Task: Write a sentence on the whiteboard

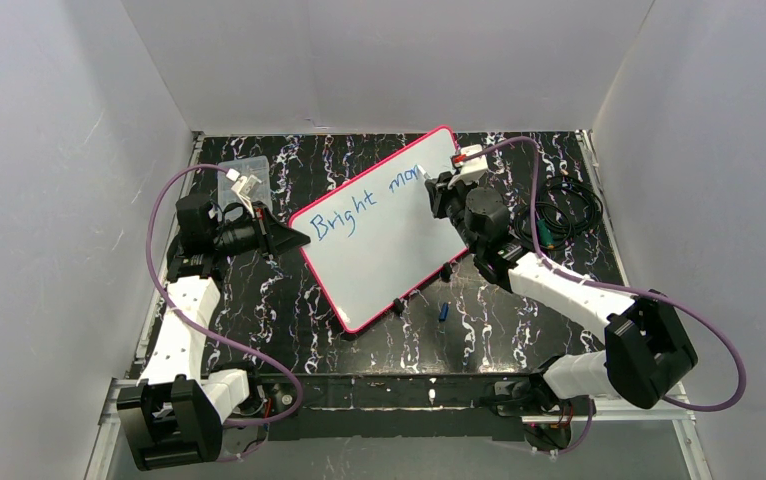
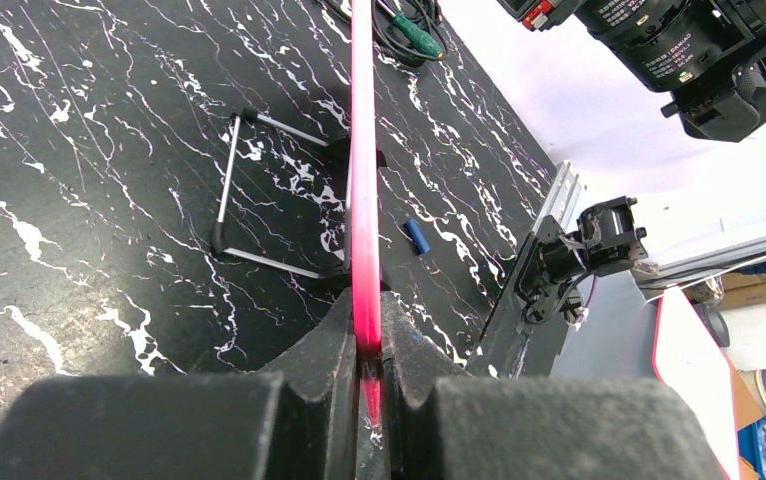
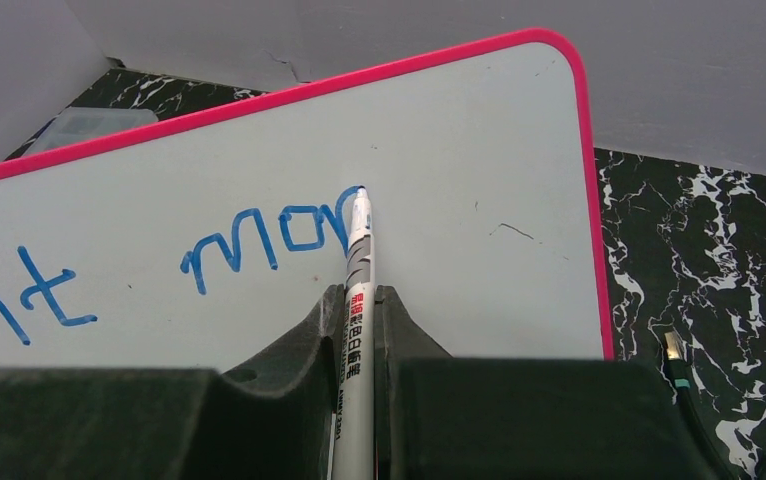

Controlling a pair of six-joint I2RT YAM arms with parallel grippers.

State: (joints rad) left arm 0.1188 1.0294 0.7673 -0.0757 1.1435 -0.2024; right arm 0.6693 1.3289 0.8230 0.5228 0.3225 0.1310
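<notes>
The sentence [image 1: 344,222] is only part written. Blue script reads "Bright", then "mo" and an unfinished stroke, across the upper part of the whiteboard [image 1: 399,265]. The board stands tilted on a wire stand [image 2: 259,190] in the middle of the table [image 1: 289,300].

The right jaws are closed on a grey marker [image 3: 359,265], whose tip touches the board at the end of the last letter. The left jaws are clamped on the board's pink rim at its left corner.

The board is braced at one corner only and sits on a light stand. A hard push from the marker near its far upper corner could swing or tip it and spoil the stroke. Little bare board is left before the right rim, so the word may crowd or run off. The marker could also slide in the jaws under pressure.

From above, the right arm leaves the end of the word and the board's upper right corner in view, but the third letter cannot be read for certain. The left wrist sees the board edge-on.

A small blue cap [image 1: 443,312] lies just below the board. A clear plastic box [image 1: 244,172] sits behind its left corner, and cables [image 1: 564,215] lie to its right, partly hidden.
</notes>
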